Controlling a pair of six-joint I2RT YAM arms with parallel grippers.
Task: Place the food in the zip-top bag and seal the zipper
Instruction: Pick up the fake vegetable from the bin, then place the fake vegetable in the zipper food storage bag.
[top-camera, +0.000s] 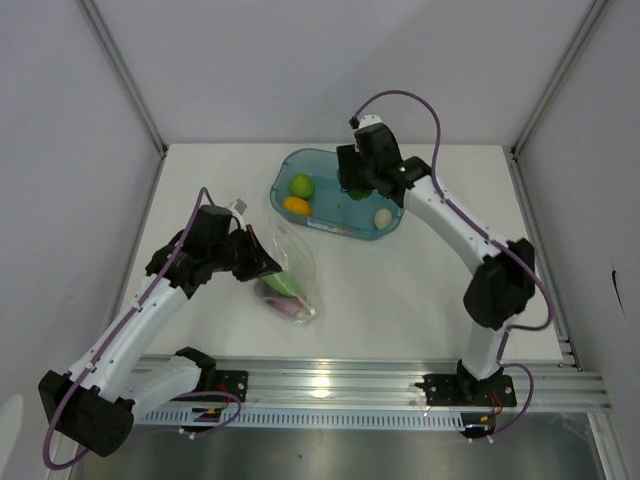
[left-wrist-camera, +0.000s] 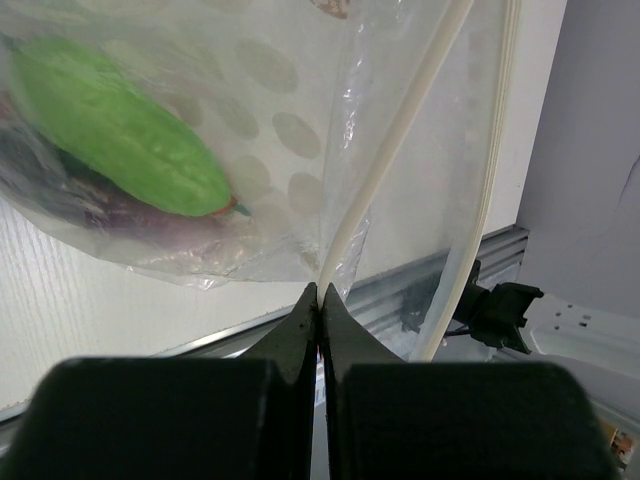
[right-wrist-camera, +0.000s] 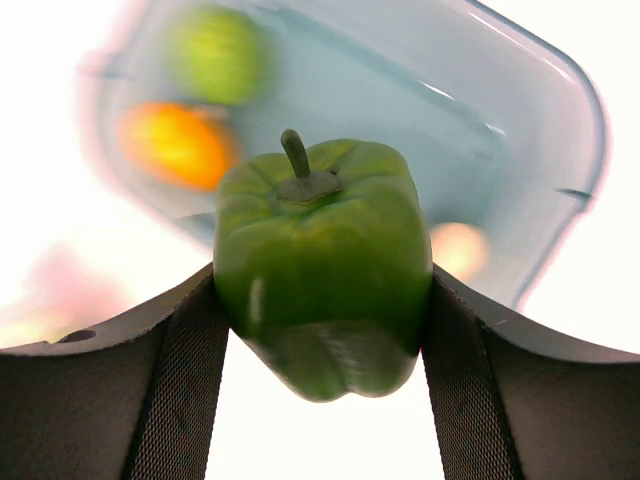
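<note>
The clear zip-top bag (top-camera: 292, 272) lies left of the table's centre. It holds a light green vegetable (left-wrist-camera: 120, 130) on top of the purple eggplant (left-wrist-camera: 110, 215). My left gripper (top-camera: 266, 262) is shut on the bag's mouth edge (left-wrist-camera: 322, 290), where the pale zipper strip (left-wrist-camera: 400, 150) runs upward. My right gripper (top-camera: 358, 186) hovers over the teal tray (top-camera: 330, 232) and is shut on a green pepper (right-wrist-camera: 320, 260), stem up. In the tray lie a light green piece (top-camera: 302, 185), a yellow-orange piece (top-camera: 297, 205) and a white egg (top-camera: 383, 216). The red chili is not in view.
The metal rail (top-camera: 380, 385) runs along the table's near edge. White walls close in the back and both sides. The tray (right-wrist-camera: 560, 90) shows blurred below the pepper in the right wrist view.
</note>
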